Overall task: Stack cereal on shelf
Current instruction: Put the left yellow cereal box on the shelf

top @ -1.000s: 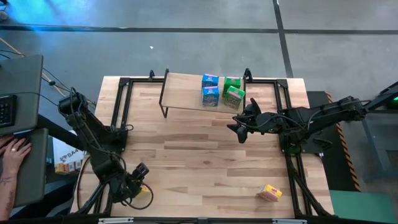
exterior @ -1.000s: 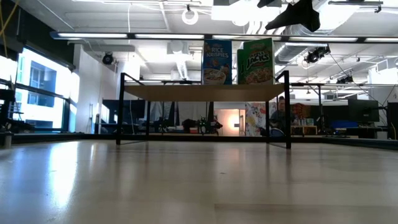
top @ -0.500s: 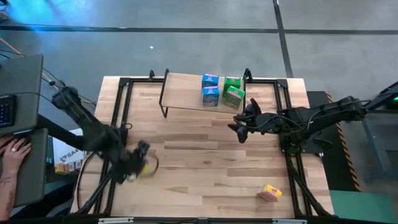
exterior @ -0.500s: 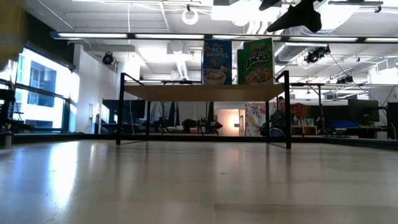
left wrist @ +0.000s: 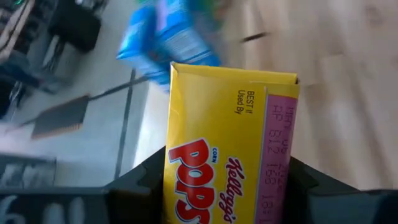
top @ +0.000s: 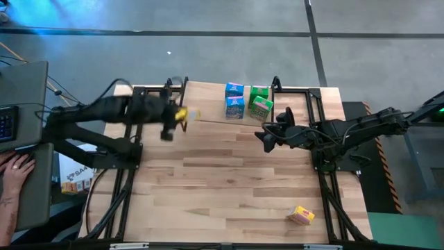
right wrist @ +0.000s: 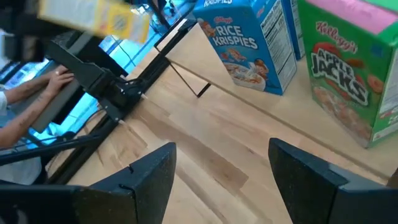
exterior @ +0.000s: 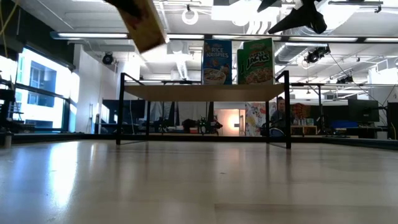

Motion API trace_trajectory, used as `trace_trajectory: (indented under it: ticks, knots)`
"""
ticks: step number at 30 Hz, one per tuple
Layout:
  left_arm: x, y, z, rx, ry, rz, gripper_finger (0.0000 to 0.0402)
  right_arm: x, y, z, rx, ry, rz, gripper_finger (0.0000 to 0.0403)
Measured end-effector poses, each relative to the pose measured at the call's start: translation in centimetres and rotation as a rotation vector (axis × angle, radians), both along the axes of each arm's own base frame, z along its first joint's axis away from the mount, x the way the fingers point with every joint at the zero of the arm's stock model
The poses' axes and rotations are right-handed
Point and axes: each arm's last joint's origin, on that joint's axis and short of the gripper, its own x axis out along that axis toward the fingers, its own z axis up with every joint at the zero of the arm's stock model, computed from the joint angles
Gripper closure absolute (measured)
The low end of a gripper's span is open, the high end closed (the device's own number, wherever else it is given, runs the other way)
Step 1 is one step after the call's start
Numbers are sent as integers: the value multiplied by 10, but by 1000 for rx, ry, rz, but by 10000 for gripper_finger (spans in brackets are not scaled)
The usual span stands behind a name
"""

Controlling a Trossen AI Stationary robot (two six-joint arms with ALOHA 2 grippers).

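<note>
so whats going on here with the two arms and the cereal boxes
The left gripper holds a yellow cereal box in the air over the left end of the shelf. Two blue boxes and two green boxes already stand there. The right gripper hangs open nearby. Another yellow box lies on the table.

Shelf plank bare on its left half; blue boxes and green boxes fill its right. Table middle open; one yellow box near right.
</note>
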Motion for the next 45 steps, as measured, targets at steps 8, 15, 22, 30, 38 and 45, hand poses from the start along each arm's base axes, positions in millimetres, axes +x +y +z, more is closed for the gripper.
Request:
trace_trajectory:
  ticks: [8,15,22,30,38,45]
  knots:
    - [25,72,-19,-52,37,100,232,0,0,0,5,-3,-3,151]
    - [52,116,-20,-170,165,153,232,1,2,-1,52,9,71,151]
    - [72,145,-15,-261,242,151,232,0,2,-2,52,24,79,151]
    - [69,164,-22,-278,358,152,232,-2,3,-6,58,74,100,151]
    - [63,171,-21,-347,313,116,232,-3,2,-7,43,97,112,151]
    - [62,174,-28,-353,320,122,232,-3,2,-7,37,98,116,151]
